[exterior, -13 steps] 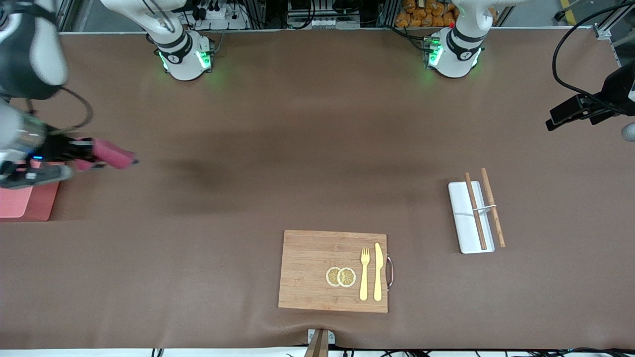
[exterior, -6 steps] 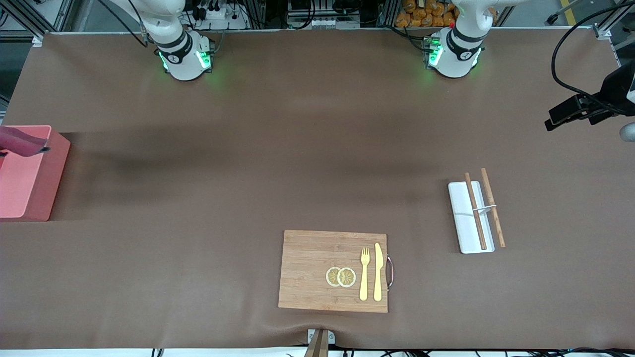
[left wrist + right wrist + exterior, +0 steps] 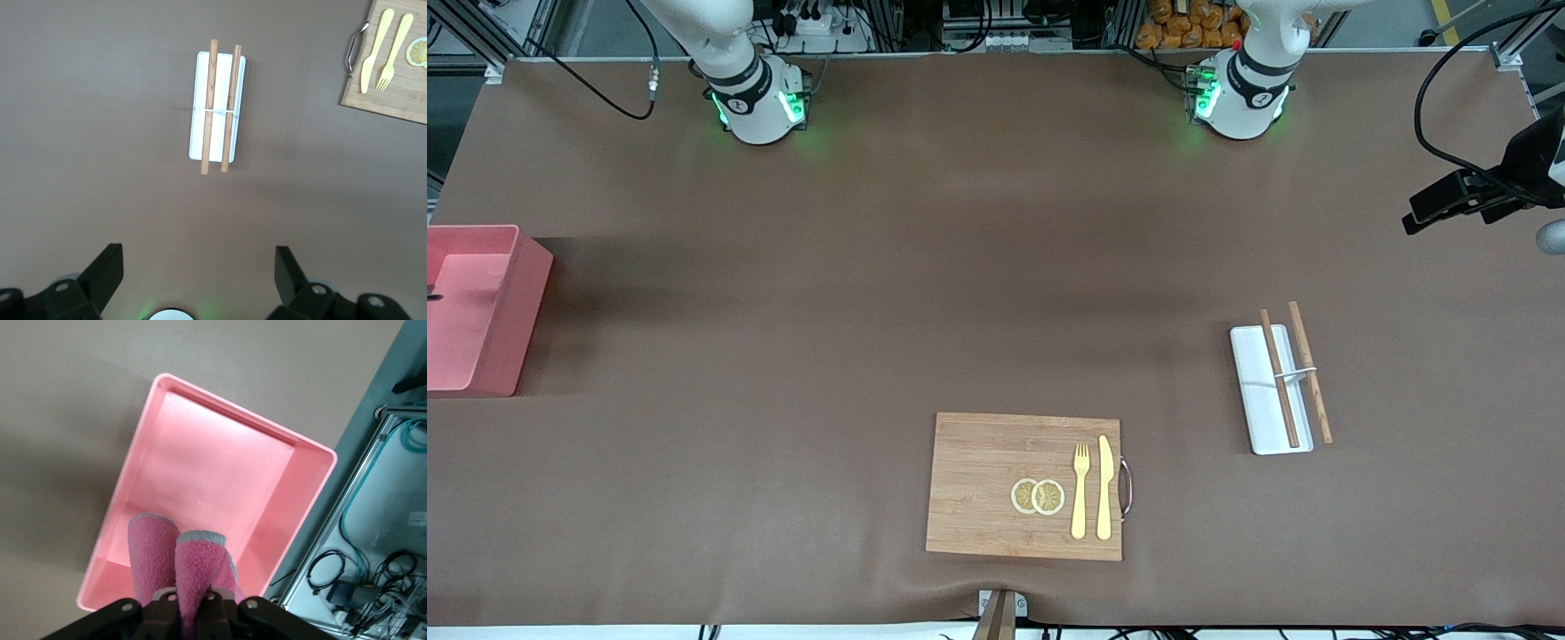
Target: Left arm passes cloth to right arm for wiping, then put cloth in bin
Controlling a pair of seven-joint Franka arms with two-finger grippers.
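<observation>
In the right wrist view my right gripper (image 3: pixel 193 603) is shut on the magenta-red cloth (image 3: pixel 167 553), which hangs folded from the fingers. It is over the pale pink bin (image 3: pixel 213 467), whose inside is bare. In the front view the bin (image 3: pixel 520 293) stands at the table's edge at the right arm's end; the right gripper and the cloth are out of that view. My left gripper (image 3: pixel 197 273) is open and empty, held high at the left arm's end of the table (image 3: pixel 1432 209), where the arm waits.
A wooden board (image 3: pixel 987 480) with two lemon slices, a yellow fork (image 3: pixel 1080 489) and a knife lies near the front camera. A white tray (image 3: pixel 1267 391) with two wooden chopsticks (image 3: pixel 217 107) lies toward the left arm's end.
My right gripper has carried the cloth toward the table's edge, out of the front view, and now holds it over the bin. The left arm has not moved.
</observation>
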